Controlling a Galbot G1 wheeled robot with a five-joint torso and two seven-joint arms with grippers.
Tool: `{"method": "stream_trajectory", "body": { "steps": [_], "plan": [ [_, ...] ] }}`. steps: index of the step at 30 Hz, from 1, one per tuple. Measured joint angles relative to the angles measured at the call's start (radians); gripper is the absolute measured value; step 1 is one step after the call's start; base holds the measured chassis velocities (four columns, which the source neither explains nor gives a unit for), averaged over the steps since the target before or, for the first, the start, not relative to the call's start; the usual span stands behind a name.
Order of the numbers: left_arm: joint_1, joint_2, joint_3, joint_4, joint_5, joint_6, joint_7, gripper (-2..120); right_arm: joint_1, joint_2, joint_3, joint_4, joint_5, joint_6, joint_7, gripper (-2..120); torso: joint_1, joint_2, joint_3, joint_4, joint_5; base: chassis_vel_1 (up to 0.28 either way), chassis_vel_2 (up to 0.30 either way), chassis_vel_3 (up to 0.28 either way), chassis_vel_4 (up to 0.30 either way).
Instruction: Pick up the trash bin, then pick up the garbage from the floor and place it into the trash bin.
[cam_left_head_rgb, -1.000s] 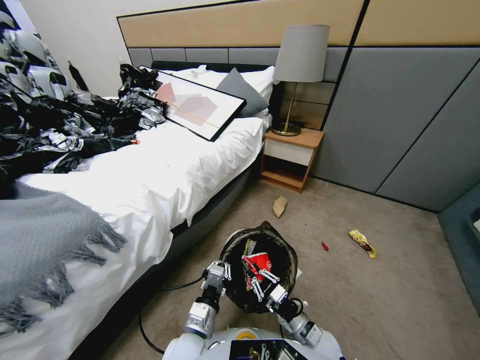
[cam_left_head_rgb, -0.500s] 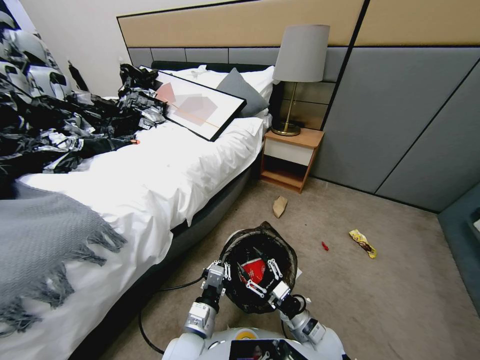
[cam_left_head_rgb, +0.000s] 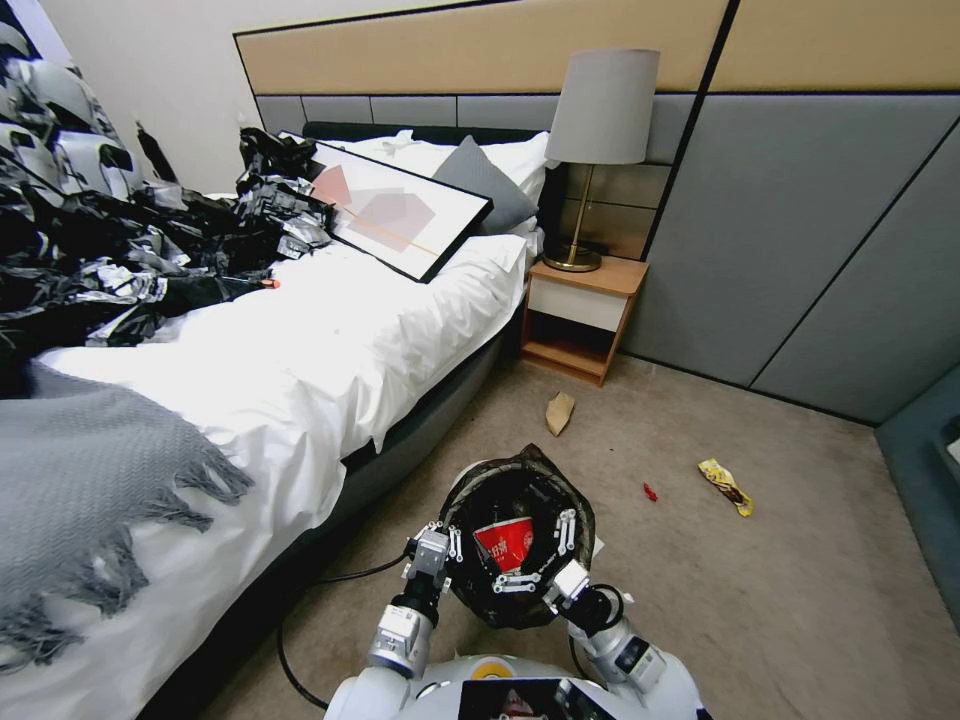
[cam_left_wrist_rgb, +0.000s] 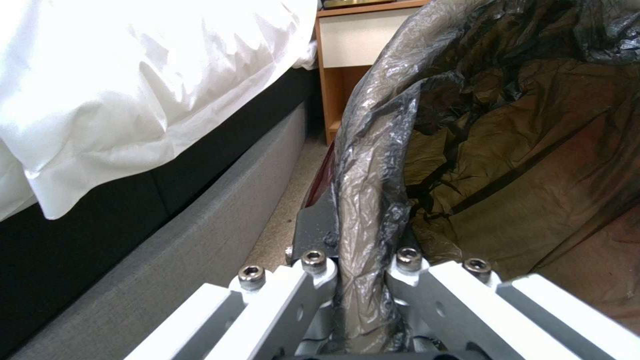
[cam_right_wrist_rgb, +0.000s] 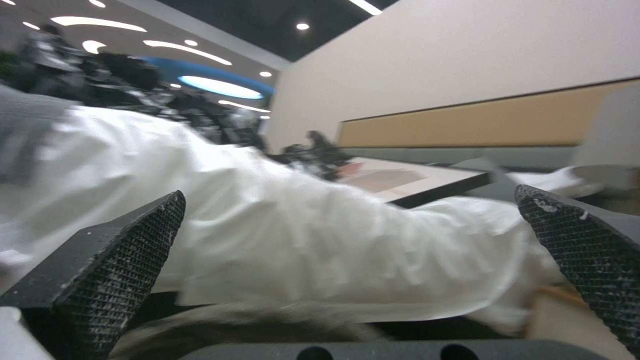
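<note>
- The right gripper (cam_left_head_rgb: 545, 560) sits over the mouth of the small round trash bin with the crinkly black bag liner (cam_left_head_rgb: 575, 505). Its fingers are spread wide and hold nothing.
- The left gripper (cam_left_head_rgb: 447, 545) pinches the bin's rim, on the side nearest the white bed (cam_left_head_rgb: 300, 370).
- A red-and-white paper cup (cam_left_head_rgb: 503, 543) lies inside the bin, long side across, print facing up.
- Best to lift the free gripper straight up, missing the liner.
- A yellow wrapper (cam_left_head_rgb: 726, 485) lies on the floor far from the bin, long side slanting away from the bed.

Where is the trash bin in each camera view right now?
Head view: trash bin low centre, beside the white bedsheet.
Left wrist view: its bagged rim close up, left gripper clamping it.
Right wrist view: aimed over the white bedsheet, right gripper fingers open.
Shared landmark: the white bedsheet.
</note>
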Motion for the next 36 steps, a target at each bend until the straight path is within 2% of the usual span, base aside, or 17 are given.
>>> {"method": "stream_trajectory", "body": {
  "steps": [3, 8, 11, 17, 26, 30, 36],
  "plan": [
    [0.001, 0.001, -0.003, -0.003, 0.000, 0.003, 0.000, 1, 0.021, 0.018, 0.066, 0.017, -0.015, -0.005, 0.124, 112, 0.000, 0.000, 0.000, 0.0000, 0.0001, 0.000, 0.000, 0.000, 0.000],
    [0.002, 0.001, -0.003, -0.004, 0.000, 0.003, 0.000, 1, 0.031, 0.026, 0.118, 0.018, 0.004, -0.002, 0.160, 108, 0.000, 0.000, 0.000, 0.0001, 0.0001, 0.000, 0.000, 0.000, 0.000],
    [0.003, 0.001, -0.008, -0.005, -0.002, 0.003, 0.000, 1, 0.018, 0.041, 0.186, 0.012, 0.054, 0.021, 0.172, 100, 0.000, 0.000, 0.000, 0.0000, 0.0002, 0.000, 0.000, 0.000, 0.000],
    [0.003, -0.001, -0.021, -0.006, -0.008, 0.003, -0.001, 1, -0.013, 0.070, 0.251, 0.001, 0.080, 0.052, 0.200, 100, 0.000, 0.000, 0.000, 0.0000, 0.0001, 0.000, 0.000, 0.000, 0.000],
    [0.002, -0.002, -0.034, -0.006, -0.018, 0.001, -0.002, 1, -0.019, 0.120, 0.373, -0.120, 0.075, 0.071, 0.328, 100, 0.000, 0.000, 0.000, 0.0000, 0.0001, 0.000, 0.000, 0.000, 0.000],
    [0.002, -0.003, -0.036, -0.005, -0.021, -0.001, -0.002, 1, 0.000, 0.126, 0.419, -0.194, 0.083, 0.077, 0.356, 100, 0.000, 0.000, 0.000, 0.0000, 0.0002, 0.000, 0.000, 0.000, 0.000],
    [0.001, -0.007, -0.039, -0.002, -0.022, -0.004, -0.003, 1, 0.008, 0.136, 0.436, -0.249, 0.093, 0.091, 0.363, 100, 0.000, 0.000, 0.000, 0.0000, 0.0000, 0.000, 0.000, 0.000, 0.000]
  ]
}}
